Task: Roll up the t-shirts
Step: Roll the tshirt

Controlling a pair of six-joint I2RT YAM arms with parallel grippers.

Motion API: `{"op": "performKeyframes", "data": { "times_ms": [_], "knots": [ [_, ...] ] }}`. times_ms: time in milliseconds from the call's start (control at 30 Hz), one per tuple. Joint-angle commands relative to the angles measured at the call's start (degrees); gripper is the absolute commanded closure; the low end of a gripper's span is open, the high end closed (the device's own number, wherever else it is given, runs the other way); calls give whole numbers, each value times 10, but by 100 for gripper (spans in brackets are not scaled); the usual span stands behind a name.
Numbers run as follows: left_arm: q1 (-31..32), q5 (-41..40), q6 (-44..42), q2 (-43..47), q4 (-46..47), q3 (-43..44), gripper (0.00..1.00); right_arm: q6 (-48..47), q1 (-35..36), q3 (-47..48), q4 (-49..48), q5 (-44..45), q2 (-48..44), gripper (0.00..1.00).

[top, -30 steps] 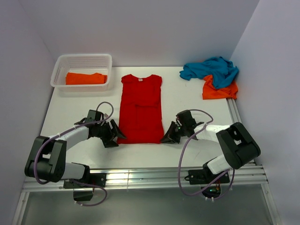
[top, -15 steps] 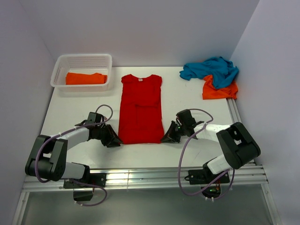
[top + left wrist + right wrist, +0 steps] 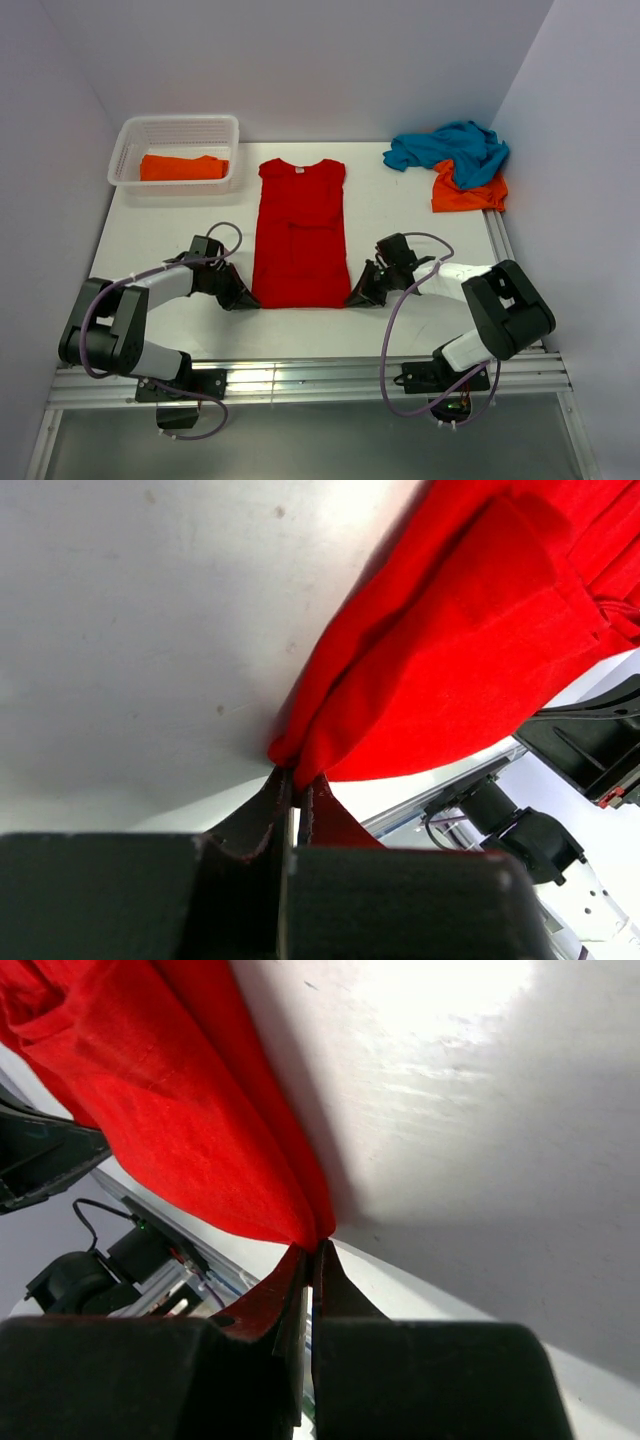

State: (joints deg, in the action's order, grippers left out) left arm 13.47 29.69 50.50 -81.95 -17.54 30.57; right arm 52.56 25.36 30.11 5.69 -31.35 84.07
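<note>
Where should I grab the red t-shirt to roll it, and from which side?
Its two near hem corners, from the outer sides: the red t-shirt lies flat, folded narrow, hem toward the arms. Left gripper and right gripper pinch there.

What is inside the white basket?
One orange t-shirt, rolled or folded, lies inside the white basket. Whatever might be under that shirt is covered and cannot be seen.

White links, black joints, looping purple cables; left end effector, right end effector black.
</note>
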Motion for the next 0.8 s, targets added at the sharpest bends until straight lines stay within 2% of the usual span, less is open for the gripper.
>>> {"op": "performKeyframes", "data": {
  "times_ms": [0,233,400,567,767],
  "knots": [
    [0,-31,-1,15,-36,-2,100,-14,2,-1,48,-6,-21,100],
    [16,17,67,93,-28,-84,100,-24,2,-20,135,-39,-49,100],
    [51,21,121,152,-74,-86,100,-26,3,-15,200,-47,-109,100],
    [54,19,148,202,-147,-44,100,-25,2,12,251,-53,-139,100],
    [41,28,121,146,-187,19,100,-36,1,57,292,-71,-110,100]
  ]
}}
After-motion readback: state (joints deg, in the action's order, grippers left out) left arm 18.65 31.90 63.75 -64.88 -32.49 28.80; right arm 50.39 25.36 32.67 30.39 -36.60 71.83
